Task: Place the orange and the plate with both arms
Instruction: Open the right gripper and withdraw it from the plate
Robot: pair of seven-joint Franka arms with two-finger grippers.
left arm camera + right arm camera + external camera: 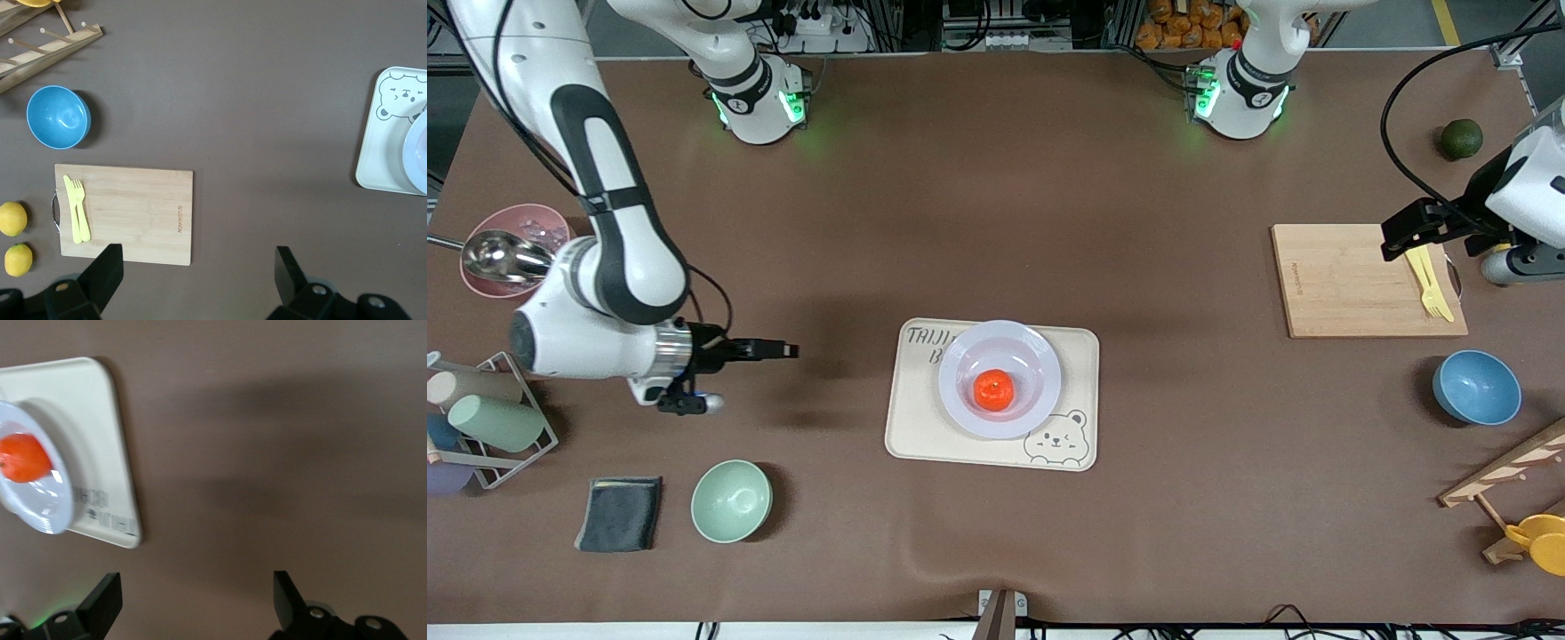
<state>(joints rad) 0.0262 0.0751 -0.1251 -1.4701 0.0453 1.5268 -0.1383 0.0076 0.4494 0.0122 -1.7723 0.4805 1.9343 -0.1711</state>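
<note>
Sitting in the plate (pixel 1000 380) on the bear tray (pixel 925 427), the orange (pixel 992 390) looks placed. Both the right end effector (pixel 787 349) over bare bench and the left end effector (pixel 1396 240) over the cutting board (pixel 1343 280) are wide open and empty; I think they should just wait, well apart from the plate.

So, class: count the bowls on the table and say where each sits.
3. A green bowl beside the dark cloth, a blue bowl nearer the front camera than the cutting board, and a pink bowl partly hidden by the right arm. Others may be hidden.
</note>
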